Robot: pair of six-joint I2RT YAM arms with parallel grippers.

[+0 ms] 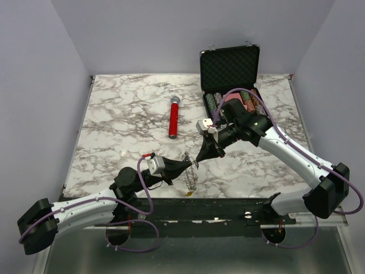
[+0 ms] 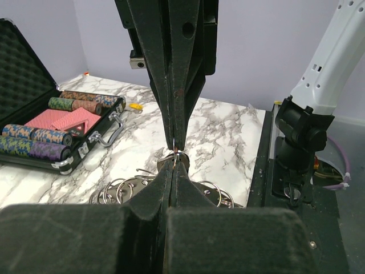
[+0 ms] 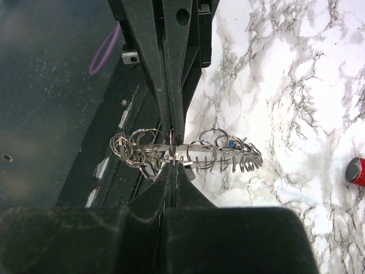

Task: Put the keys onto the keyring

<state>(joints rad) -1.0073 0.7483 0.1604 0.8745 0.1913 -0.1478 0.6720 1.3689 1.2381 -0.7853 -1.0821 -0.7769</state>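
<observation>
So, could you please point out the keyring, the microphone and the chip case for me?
keyring [image 3: 201, 149]: right wrist view, on the bunched metal rings.
microphone [image 1: 173, 121]: top external view, on its red handle.
chip case [image 1: 230, 68]: top external view, on the open lid's foam lining.

**White shells, black joints, purple cables**

The left arm [image 1: 85, 208] and right arm [image 1: 291, 151] wear smooth white shells between bulky black joint housings, with dark fastener dots along the white links. A purple cable [image 1: 149, 200] loops beside each. Each wrist carries a small pale camera block [image 1: 155, 164]. The left gripper [image 1: 193, 165] and right gripper [image 1: 201, 157] are matte black, with 2 long wedge fingers [image 2: 185, 51], each pierced by a round hole.
</observation>
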